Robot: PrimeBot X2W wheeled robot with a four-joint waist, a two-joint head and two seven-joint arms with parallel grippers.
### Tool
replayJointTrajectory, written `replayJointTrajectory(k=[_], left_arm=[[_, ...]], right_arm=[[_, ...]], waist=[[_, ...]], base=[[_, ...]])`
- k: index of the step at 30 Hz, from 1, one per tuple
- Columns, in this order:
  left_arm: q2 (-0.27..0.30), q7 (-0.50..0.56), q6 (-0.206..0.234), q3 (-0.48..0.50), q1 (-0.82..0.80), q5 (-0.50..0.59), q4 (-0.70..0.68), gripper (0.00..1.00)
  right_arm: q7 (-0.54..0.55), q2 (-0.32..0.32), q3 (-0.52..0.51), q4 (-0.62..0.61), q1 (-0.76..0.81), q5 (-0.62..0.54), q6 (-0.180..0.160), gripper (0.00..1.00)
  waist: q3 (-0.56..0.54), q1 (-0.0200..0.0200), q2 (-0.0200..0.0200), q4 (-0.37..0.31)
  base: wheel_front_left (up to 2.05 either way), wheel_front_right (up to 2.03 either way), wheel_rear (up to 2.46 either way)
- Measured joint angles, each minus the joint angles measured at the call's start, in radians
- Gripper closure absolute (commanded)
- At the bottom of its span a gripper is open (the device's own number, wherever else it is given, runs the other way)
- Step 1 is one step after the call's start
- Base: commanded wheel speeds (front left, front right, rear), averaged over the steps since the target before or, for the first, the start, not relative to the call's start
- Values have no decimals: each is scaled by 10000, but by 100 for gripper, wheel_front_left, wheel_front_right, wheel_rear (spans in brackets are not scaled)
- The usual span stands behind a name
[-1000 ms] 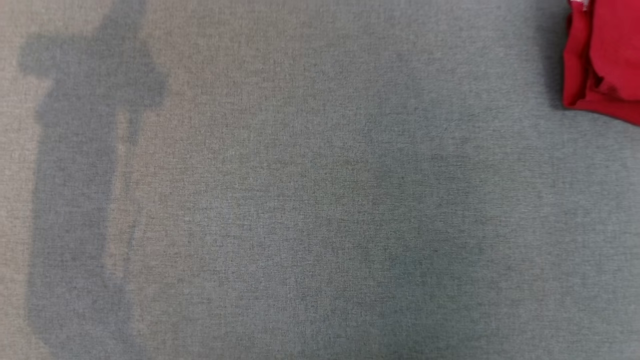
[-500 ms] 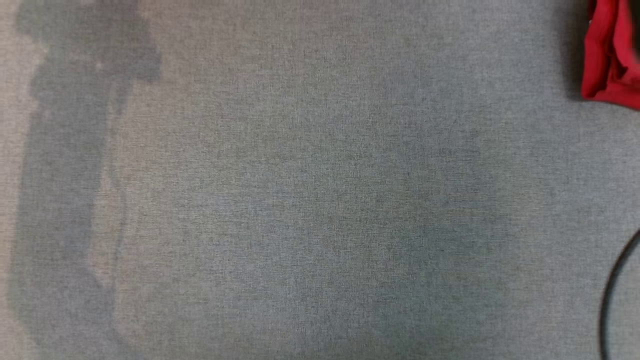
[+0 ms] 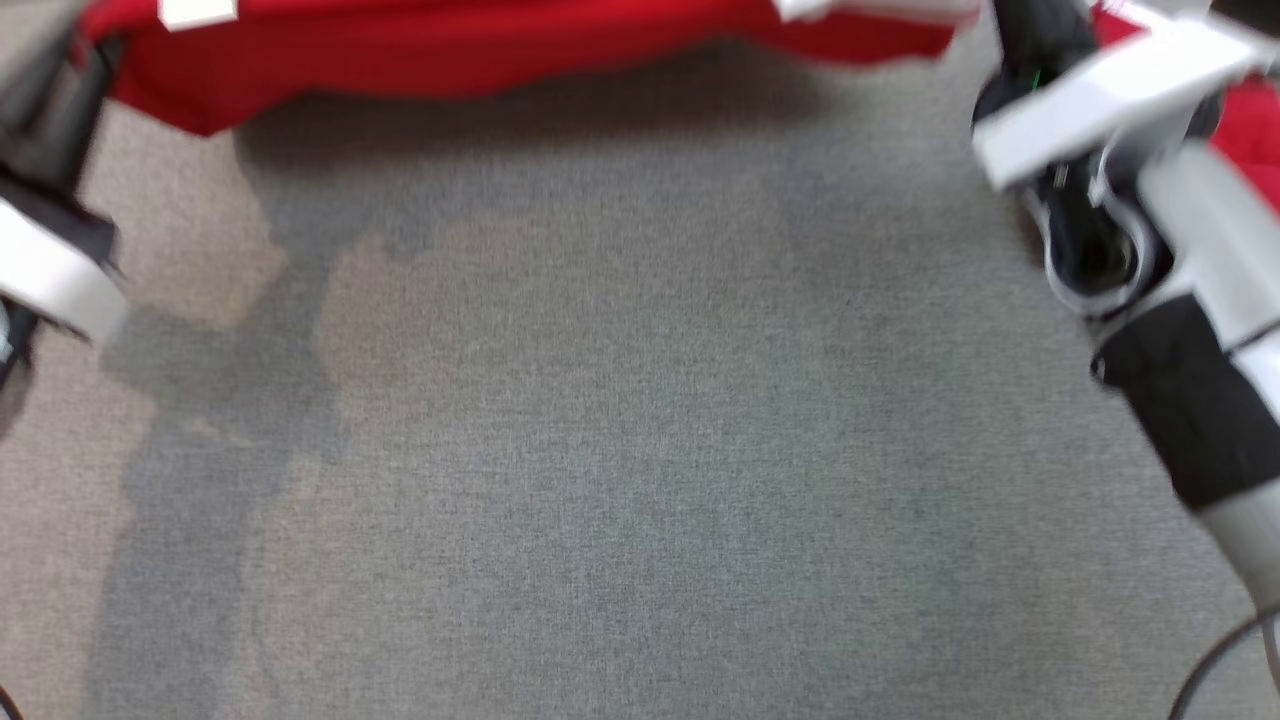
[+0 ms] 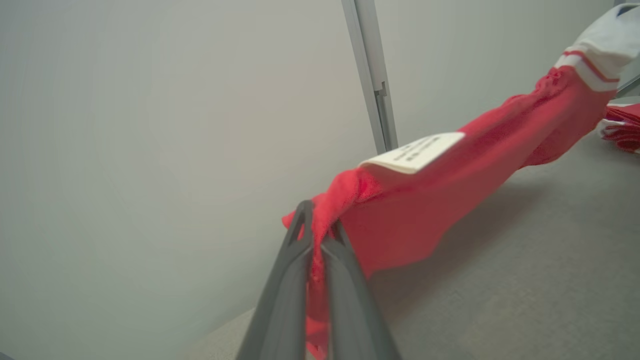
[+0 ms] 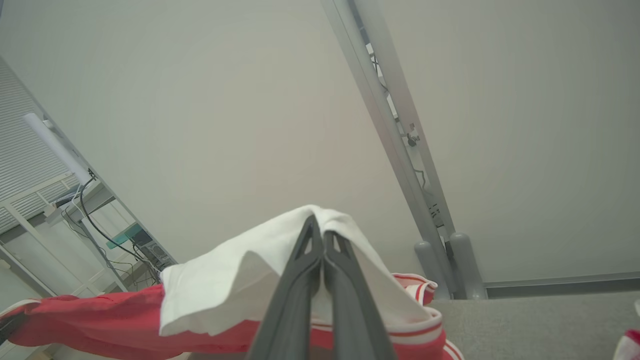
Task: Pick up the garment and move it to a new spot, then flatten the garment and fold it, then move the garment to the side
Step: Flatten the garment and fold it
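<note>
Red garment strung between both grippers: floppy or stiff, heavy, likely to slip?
Likely floppy: the garment hangs and bunches between the left gripper and right gripper. Probably light: two narrow pinches hold it above the grey surface. Could slip: each gripper clamps only an edge.

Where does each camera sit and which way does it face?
Head view: on the head, facing down at the grey surface; right forearm shows.
Left wrist view: on that wrist, facing a wall; left pincer shut on the red garment.
Right wrist view: on that wrist, facing the wall; right pincer shut on its white part.
Shared: the garment, in both wrist views.
</note>
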Motion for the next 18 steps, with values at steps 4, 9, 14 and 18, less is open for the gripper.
replayJointTrajectory(k=[4,9,14,18], left_arm=[[-314,0,245,692,1453,314,-539,100],[-667,2,412,1517,3255,677,-1016,100],[-1206,0,453,2136,4965,991,-1319,100],[-1578,0,499,2564,6125,1296,-1319,100]], right_arm=[[15,-439,428,-880,1176,527,0,100],[63,-949,825,-1927,2551,1035,0,100],[426,-1498,1221,-2826,4140,1540,0,100],[612,-1900,1252,-3492,5366,1964,0,100]], waist=[[-518,0,0,-56],[-1142,0,0,-110],[-1728,0,0,-105],[-2154,0,0,-22]], base=[[0,0,0],[0,0,0],[0,0,0],[0,0,0]])
